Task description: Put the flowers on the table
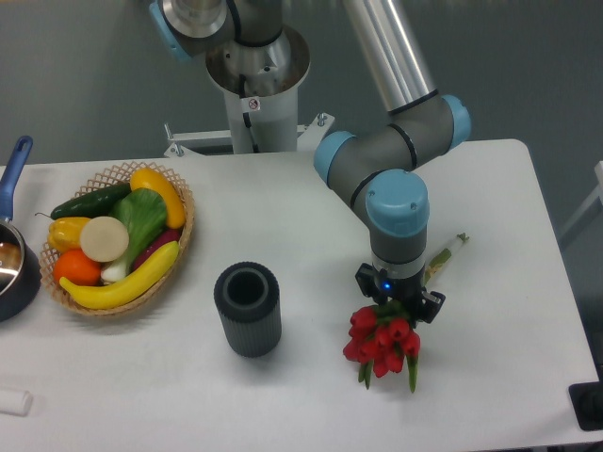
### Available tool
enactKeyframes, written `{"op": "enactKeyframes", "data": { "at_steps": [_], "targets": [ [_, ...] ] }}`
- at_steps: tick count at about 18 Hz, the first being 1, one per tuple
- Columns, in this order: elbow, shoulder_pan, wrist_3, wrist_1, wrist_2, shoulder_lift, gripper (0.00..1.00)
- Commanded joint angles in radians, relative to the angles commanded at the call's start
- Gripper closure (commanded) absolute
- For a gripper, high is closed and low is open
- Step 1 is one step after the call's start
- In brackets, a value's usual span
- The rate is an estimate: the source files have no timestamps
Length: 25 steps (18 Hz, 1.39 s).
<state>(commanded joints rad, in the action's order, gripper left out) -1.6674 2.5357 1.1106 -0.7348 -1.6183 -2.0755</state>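
**A:** Item one, the flowers (382,337)?

**B:** A bunch of red tulips, green stems and leaves. Location: hanging beneath the pincer (399,307), over the right-front part of the table (311,207), to the right of the dark ribbed vase (248,309) and apart from it. Whether any part touches the tabletop cannot be told from this view.

**A:** Pincer condition?

**B:** Clenched on the flowers; the blooms crowd directly under it and the jaws themselves are partly hidden by the blooms.

**A:** Orientation and long axis?

**B:** The stem ends sit uppermost in the picture, just right of the arm, the red heads lower, next to the pincer; green tips show below them, toward the front edge. Judged: long axis at a shallow tilt, heads toward the front edge. The exact tilt is not readable.

**A:** Handling notes?

**B:** Judged light and soft. Stems should flex; petals would bruise or bend under pressure. Best hold is on the bundled stems, where the bunch is firmest, not on the heads. Likely to flop or roll a little when let go, so it should be laid low and along its length.

**A:** Other items?

**B:** Wicker basket of fruit and vegetables (120,235) at left; a dark pan with blue handle (14,254) at the left edge.
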Motion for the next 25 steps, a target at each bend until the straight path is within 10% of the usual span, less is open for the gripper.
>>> {"op": "enactKeyframes", "data": {
  "at_steps": [11,17,25],
  "targets": [
    [0.026,0.034,0.003,-0.04,-0.002,0.152,0.0],
    [0.213,0.073,0.089,-0.408,0.006,0.172,0.0],
    [0.204,0.228,0.429,-0.597,0.135,0.279,0.0]
  ]
}}
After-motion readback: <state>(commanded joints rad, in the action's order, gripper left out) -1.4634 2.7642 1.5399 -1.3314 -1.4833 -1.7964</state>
